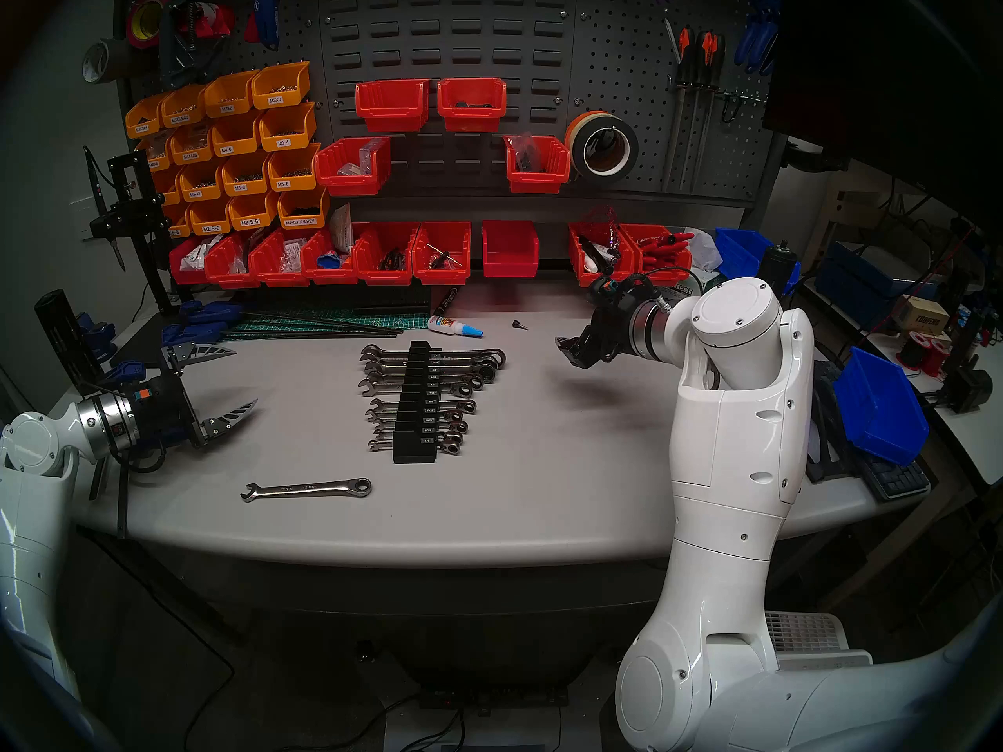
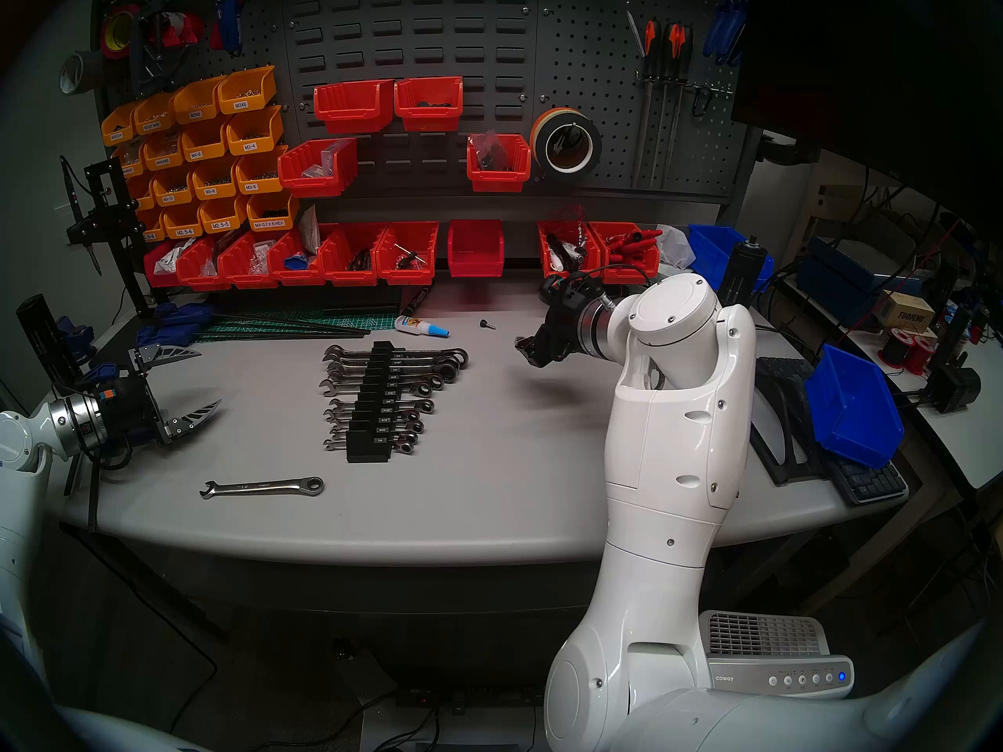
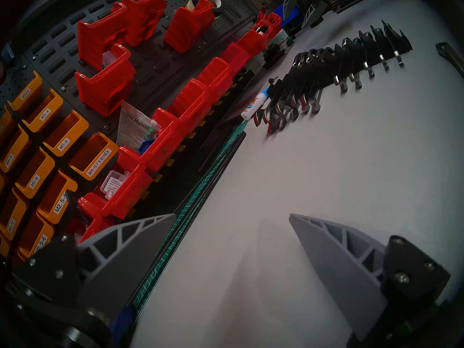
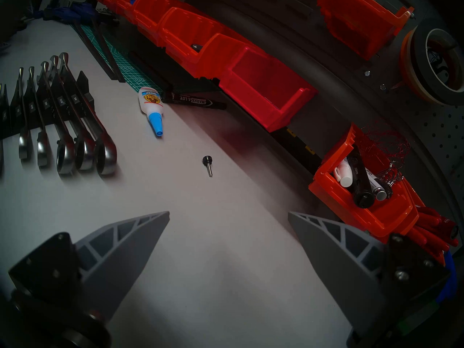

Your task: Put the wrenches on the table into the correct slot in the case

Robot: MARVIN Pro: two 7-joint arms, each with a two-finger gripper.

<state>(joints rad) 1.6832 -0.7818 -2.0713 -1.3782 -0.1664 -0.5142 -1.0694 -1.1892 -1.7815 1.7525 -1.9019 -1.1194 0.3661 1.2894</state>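
Hidden or unclear: right gripper's fingers mostly masked by its own body in the head views; the wrist view shows its fingers spread wide, empty. Size labels on the wrench rack too small to read.
Surface: light-grey table backed by a pegboard with red bins.
Task item: chrome combination wrench lying flat near the rounded front edge, apart from the rack.
Left gripper: fingers wide apart, empty, above the table's left side.
Open room: bare table between rack and right arm.
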